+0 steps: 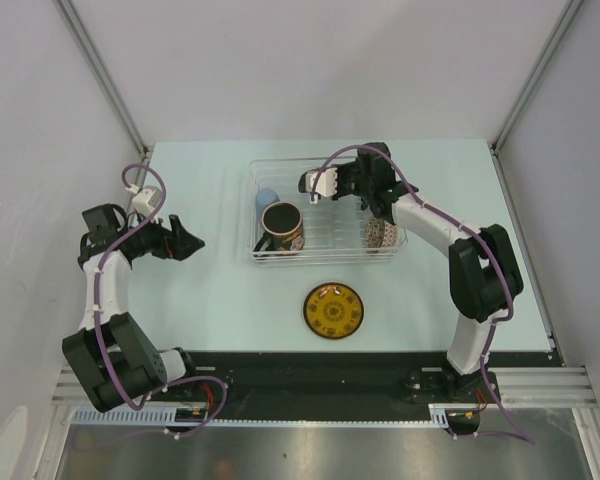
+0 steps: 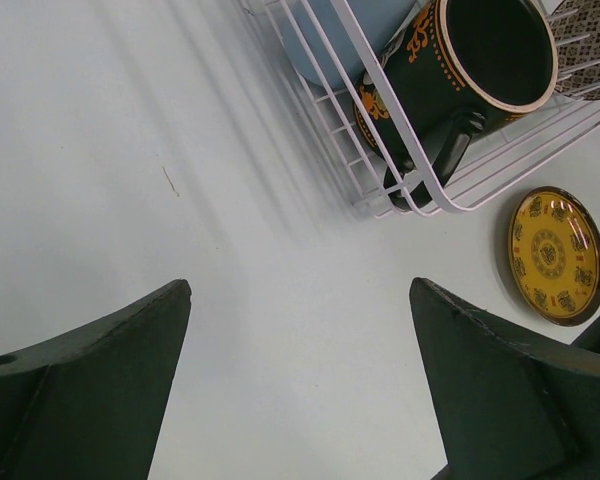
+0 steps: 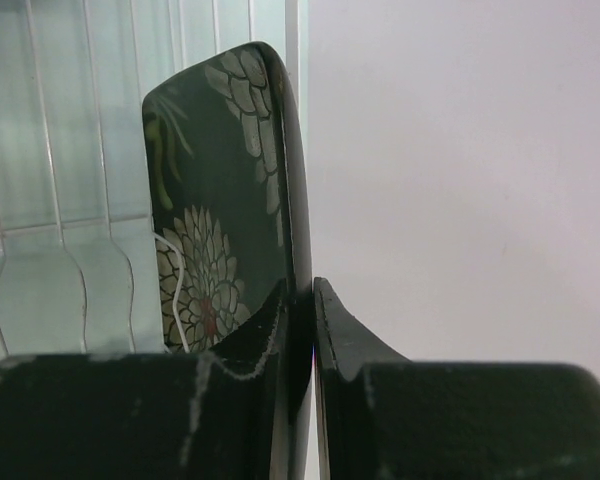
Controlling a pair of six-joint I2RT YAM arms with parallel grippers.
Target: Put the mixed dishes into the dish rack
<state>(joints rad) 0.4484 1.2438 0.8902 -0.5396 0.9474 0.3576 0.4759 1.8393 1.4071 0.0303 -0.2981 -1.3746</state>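
Observation:
The clear dish rack [image 1: 325,252] stands at the table's middle. In it are the dark floral mug [image 1: 281,228], the pale blue cup [image 1: 267,198] and a brownish patterned bowl [image 1: 382,235]. My right gripper [image 1: 358,190] hangs over the rack's far right part. In the right wrist view it [image 3: 302,290] is shut on the edge of the black square floral plate [image 3: 225,190], held upright over the rack's ribs [image 3: 60,200]. The yellow saucer [image 1: 333,310] lies on the table in front of the rack. My left gripper [image 1: 190,243] is open and empty, left of the rack. The blue patterned bowl is not in view.
The left wrist view shows my open left gripper [image 2: 300,285] above bare table, with the rack's corner [image 2: 420,205], the mug [image 2: 460,80] and the saucer [image 2: 557,255] ahead. Grey walls with metal posts close in the table's sides and back.

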